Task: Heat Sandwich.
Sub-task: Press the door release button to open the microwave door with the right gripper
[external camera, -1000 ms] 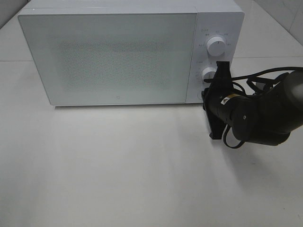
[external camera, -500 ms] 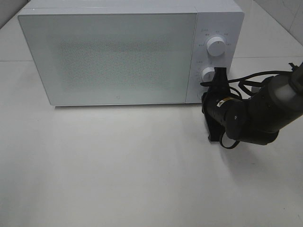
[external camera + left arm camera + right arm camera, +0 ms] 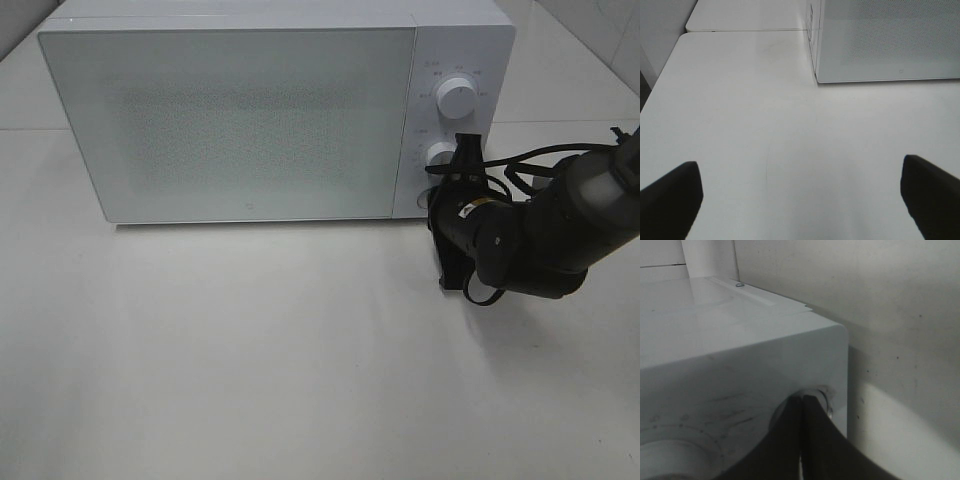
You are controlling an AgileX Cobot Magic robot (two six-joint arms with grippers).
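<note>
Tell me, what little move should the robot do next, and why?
Probably press the shut right gripper gently into the small round button on the white microwave oven: its tips sit against that button, and the frosted door looks closed.

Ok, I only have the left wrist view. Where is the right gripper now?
Observer: The right gripper is shut, its tips at a small round button in the lower right corner of the white microwave oven's control panel.
Operator: Is the door open yet?
Observer: No, the frosted door sits flush against the panel.
Operator: Any sign of the sandwich?
Observer: None in any view; the door hides the inside.
</note>
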